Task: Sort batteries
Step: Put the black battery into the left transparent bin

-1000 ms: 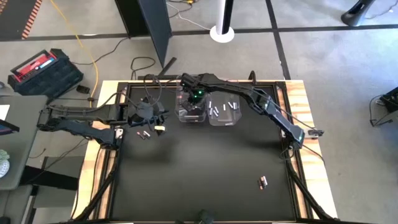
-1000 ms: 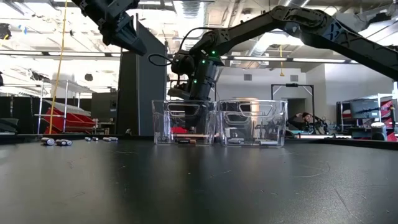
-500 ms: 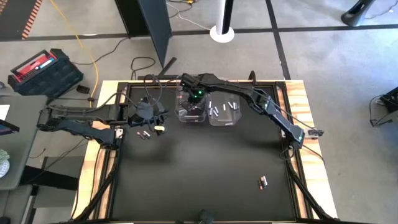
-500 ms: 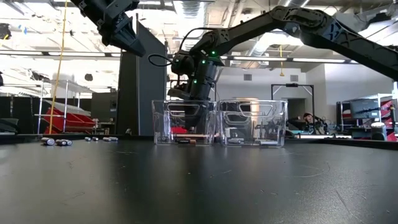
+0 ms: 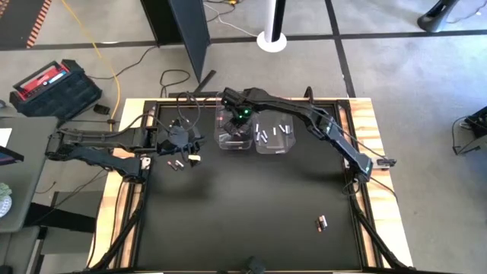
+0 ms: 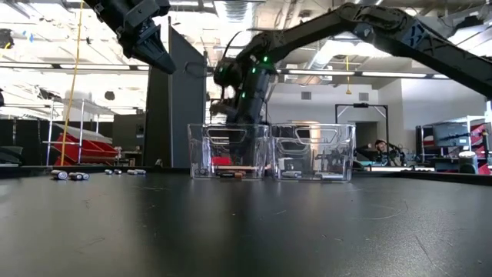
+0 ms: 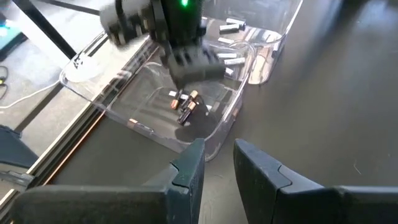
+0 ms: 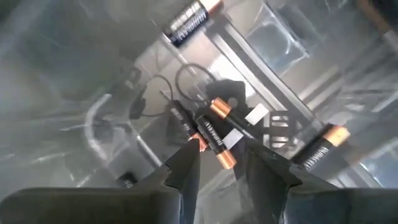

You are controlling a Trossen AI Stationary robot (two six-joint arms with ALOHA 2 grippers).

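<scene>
Two clear bins stand side by side at the table's far middle. The left bin [image 5: 233,138] holds dark batteries with copper ends [image 8: 186,22], and the right bin [image 5: 275,141] holds white batteries [image 7: 230,59]. My right gripper [image 8: 221,155] hangs open over the left bin, pointing steeply down. A dark battery [image 8: 217,140] shows in the gap below its fingertips, among others on the bin's floor [image 7: 186,106]. My left gripper [image 7: 217,152] waits left of the bins, raised, its fingers a little apart with nothing between them.
Loose batteries lie on the black mat below my left gripper [image 5: 176,164] and near the right front [image 5: 321,221]. The mat's middle and front are bare. Wooden rails border the table [image 5: 365,129]. Cables lie at the far left corner [image 5: 179,103].
My right gripper has come up a little from inside the left bin and now shows blurred above its rim. My left arm has sunk slightly.
</scene>
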